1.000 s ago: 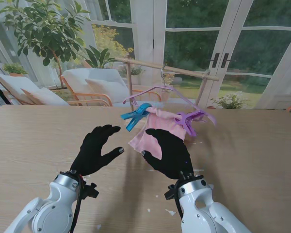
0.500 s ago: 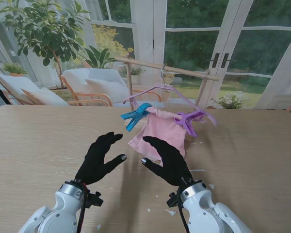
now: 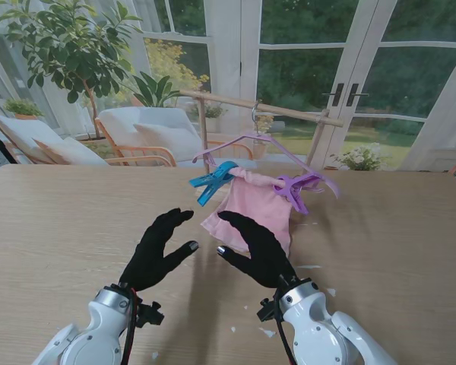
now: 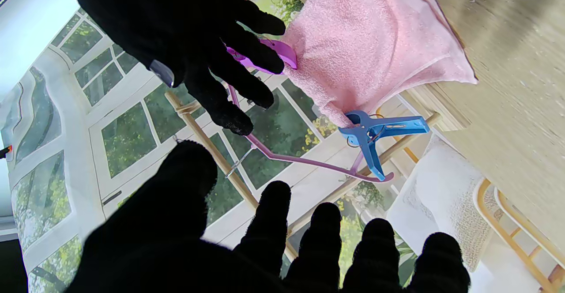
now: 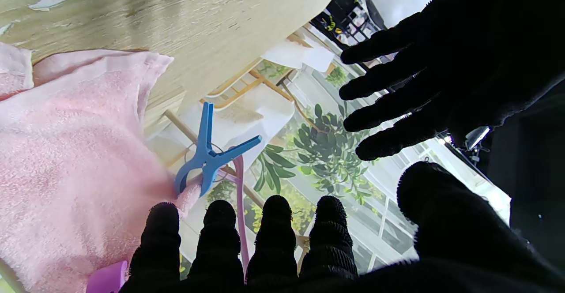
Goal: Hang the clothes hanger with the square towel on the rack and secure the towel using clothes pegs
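Observation:
A purple hanger (image 3: 252, 139) hangs by its hook from the wooden rack bar (image 3: 289, 112) at the table's far edge. A pink square towel (image 3: 252, 204) drapes over it down to the table. A blue peg (image 3: 212, 180) clamps the towel's left end, a purple peg (image 3: 291, 187) its right end. Both black-gloved hands hover nearer to me than the towel, fingers spread, holding nothing: left hand (image 3: 158, 245), right hand (image 3: 257, 247). The wrist views show the blue peg (image 4: 375, 134) (image 5: 208, 154), the towel (image 4: 375, 41) (image 5: 66, 174) and the purple peg (image 4: 269, 54).
The wooden table (image 3: 53, 220) stretches wide on both sides, with small white scraps (image 3: 267, 332) near my right wrist. Behind the rack are chairs (image 3: 148, 133), a potted plant (image 3: 68, 46) and glass doors (image 3: 342, 76).
Both hands have drawn back toward me from the towel. The right hand's fingers have opened out. Hanger, towel and pegs have not moved.

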Robot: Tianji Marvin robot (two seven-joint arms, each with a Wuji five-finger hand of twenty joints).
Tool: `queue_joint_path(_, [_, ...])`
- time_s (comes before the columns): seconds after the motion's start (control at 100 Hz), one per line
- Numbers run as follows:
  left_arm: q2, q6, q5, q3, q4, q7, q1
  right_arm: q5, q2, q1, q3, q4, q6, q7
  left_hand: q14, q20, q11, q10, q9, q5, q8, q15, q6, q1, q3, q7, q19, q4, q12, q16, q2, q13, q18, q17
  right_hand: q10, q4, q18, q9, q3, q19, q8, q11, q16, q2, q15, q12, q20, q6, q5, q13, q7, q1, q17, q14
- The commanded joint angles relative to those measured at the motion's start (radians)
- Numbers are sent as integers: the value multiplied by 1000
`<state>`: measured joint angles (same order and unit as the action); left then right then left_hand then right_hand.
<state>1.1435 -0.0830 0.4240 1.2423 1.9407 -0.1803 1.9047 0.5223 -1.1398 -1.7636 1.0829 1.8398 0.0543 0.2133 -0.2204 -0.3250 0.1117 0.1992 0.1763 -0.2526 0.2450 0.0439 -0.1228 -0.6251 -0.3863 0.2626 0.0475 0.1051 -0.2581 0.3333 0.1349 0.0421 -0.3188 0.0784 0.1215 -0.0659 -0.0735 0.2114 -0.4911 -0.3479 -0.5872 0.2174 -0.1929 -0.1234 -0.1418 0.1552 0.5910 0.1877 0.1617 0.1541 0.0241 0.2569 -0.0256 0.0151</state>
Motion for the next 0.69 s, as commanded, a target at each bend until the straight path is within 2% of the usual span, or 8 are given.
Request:
queue_joint_path(0.0, [4, -2, 2, -3, 12, 16, 8, 6, -10, 2, -6, -1, 17, -4, 33, 18, -4, -38, -26, 17, -11, -15, 31, -16, 29, 1, -34, -28, 12, -13, -29, -22, 37, -3, 44, 59, 33, -18, 26, 25, -16, -14, -4, 22, 14, -8, 22, 51, -21, -40, -25, 3, -17, 44])
queue_joint_path(0.1, [3, 9, -8, -8, 18, 23, 5, 23, -8, 7, -11, -11, 33, 0, 36, 21, -4, -41, -27, 19, -12, -15, 32, -19, 30, 0, -34, -28, 12, -13, -30, -23, 40, -3, 42, 61, 29, -17, 28, 25, -19, -13, -6, 25, 13, -7, 24, 48, -24, -40, -28, 4, -15, 42])
queue_joint_path(0.26, [3, 18, -21, -12, 28, 32, 5, 6, -8, -4, -7, -3, 33, -7, 36, 26, -5, -42, -27, 17, -13, -16, 31, -23, 30, 2, -34, -27, 12, -15, -28, -23, 40, -3, 43, 61, 31, -18, 31, 26, -24, -14, -5, 24, 16, -7, 26, 48, -24, -41, -29, 8, -19, 44])
queue_joint_path(0.68, [0, -9, -29, 9, 56, 41, 34, 25, -11, -27, 1, 21, 37, 22, 34, 37, -2, -36, -26, 23, -14, -15, 27, -30, 32, 1, -33, -27, 10, -17, -27, -22, 40, -4, 40, 62, 27, -17, 36, 25, -31, -3, -8, 22, 12, -1, 33, 45, -13, -40, -28, 13, -16, 45])
